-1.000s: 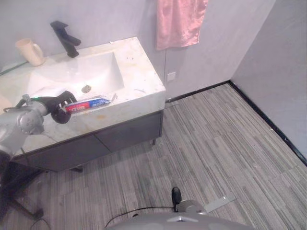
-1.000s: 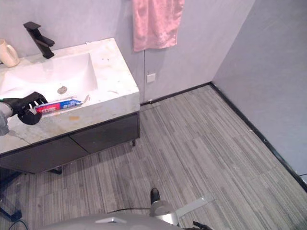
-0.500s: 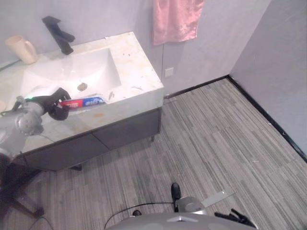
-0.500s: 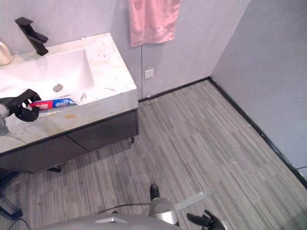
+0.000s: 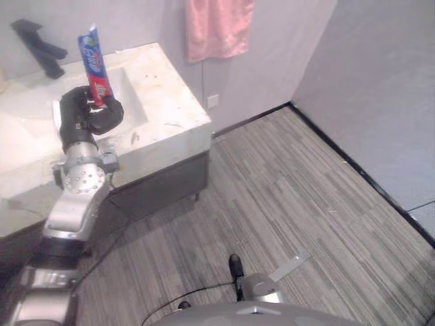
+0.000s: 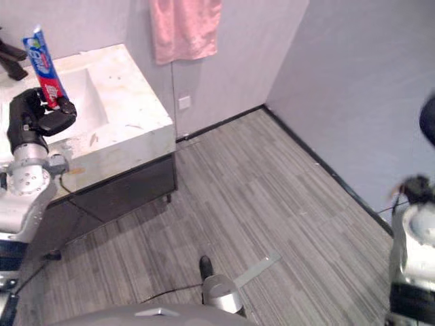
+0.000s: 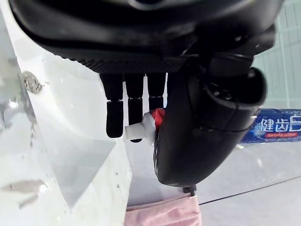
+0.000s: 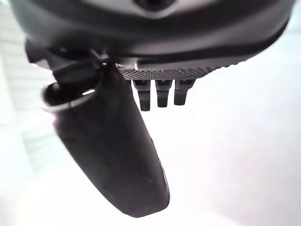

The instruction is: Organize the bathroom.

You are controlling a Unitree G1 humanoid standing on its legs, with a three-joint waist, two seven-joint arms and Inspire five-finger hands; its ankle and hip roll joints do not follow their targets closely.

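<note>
A red, white and blue toothpaste tube (image 5: 92, 62) stands upright in the air above the white basin (image 5: 27, 112). My left hand (image 5: 88, 115) is shut on its lower end. In the left wrist view my fingers (image 7: 135, 110) and thumb (image 7: 202, 122) curl round the tube (image 7: 277, 132), with its white cap (image 7: 140, 132) showing between them. My right hand (image 8: 117, 155) is raised with relaxed fingers (image 8: 160, 96) and holds nothing, against a pale wall. Its arm (image 6: 413, 238) rises at the right edge of the right eye view.
The marble vanity top (image 5: 170, 115) sits on a dark cabinet (image 5: 160, 187). A black faucet (image 5: 37, 44) stands behind the basin. A pink towel (image 5: 217, 27) hangs on the wall, above a wall socket (image 5: 213, 101). Grey plank floor (image 5: 292, 204) stretches to the right.
My left hand has lifted the toothpaste tube off the vanity's front edge and turned it upright. The camera has swung right. My right arm has come up at the right.
</note>
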